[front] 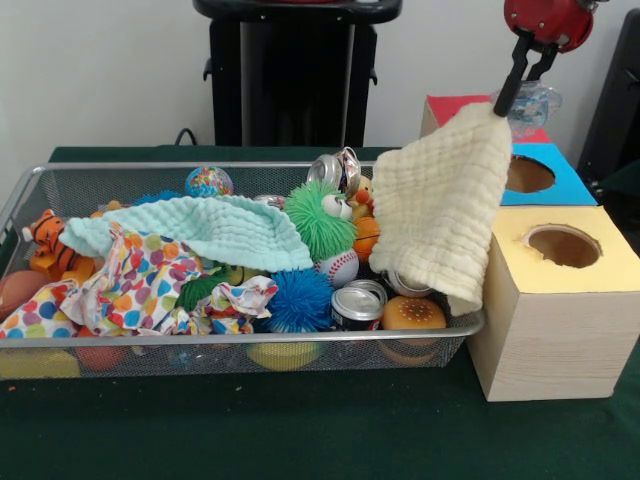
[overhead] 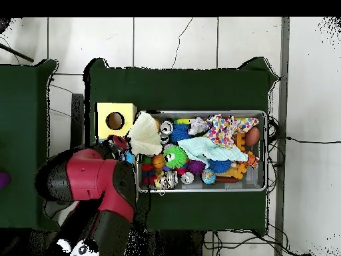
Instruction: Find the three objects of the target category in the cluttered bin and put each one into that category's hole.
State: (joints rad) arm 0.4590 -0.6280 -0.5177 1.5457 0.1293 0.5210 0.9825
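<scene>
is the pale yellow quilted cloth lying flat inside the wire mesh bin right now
No, the pale yellow quilted cloth hangs from the gripper, draped over the wire mesh bin's end beside the yellow-topped wooden box.

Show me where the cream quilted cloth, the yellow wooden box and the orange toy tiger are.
cream quilted cloth (front: 440,210): front view, middle of the hanging fabric.
yellow wooden box (front: 545,335): front view, its front wall.
orange toy tiger (front: 48,240): front view, its head.
</scene>
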